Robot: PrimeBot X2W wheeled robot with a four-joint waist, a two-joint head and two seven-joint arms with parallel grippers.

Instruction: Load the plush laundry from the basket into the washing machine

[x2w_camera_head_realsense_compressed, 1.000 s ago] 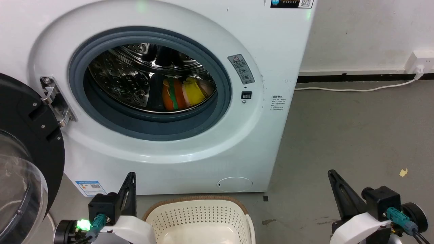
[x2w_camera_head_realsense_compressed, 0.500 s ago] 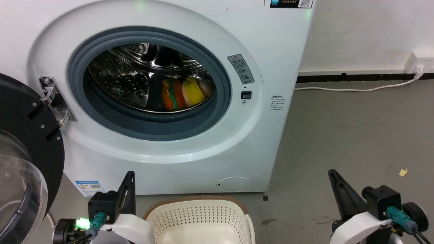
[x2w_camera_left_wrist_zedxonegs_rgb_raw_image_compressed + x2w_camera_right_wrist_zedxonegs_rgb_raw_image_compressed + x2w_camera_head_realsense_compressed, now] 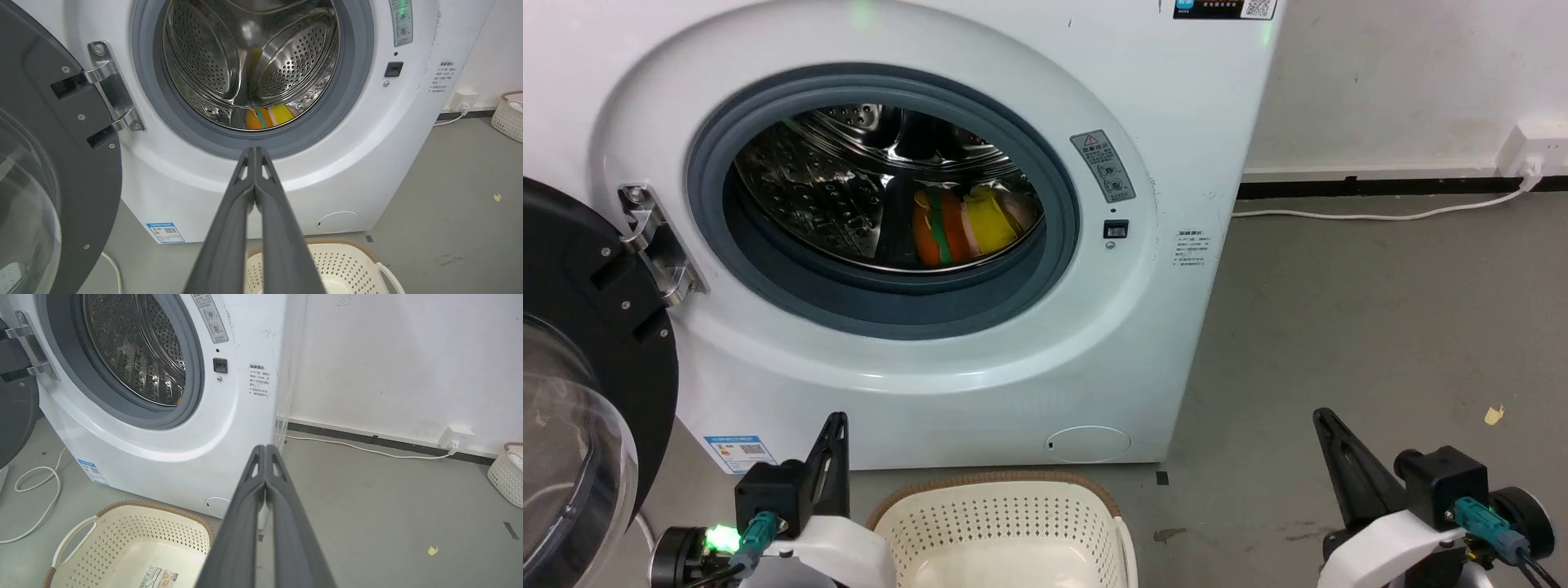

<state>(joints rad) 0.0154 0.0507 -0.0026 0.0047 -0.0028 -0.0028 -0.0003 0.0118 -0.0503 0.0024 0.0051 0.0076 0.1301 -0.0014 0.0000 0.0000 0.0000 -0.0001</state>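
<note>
The white washing machine stands with its black-rimmed door swung open to the left. Inside the steel drum lie the orange burger plush with a green stripe and the yellow plush, whose peach part touches it on the right. The same toys, orange plush and yellow plush, show low in the drum in the left wrist view. The cream basket sits on the floor before the machine, with only a label on its bottom. My left gripper and right gripper are shut on nothing, either side of the basket.
A white cable runs along the floor to a wall socket at the right. Another cream basket stands far right by the wall. A looped white cord lies left of the machine. Bare grey floor spreads to the right.
</note>
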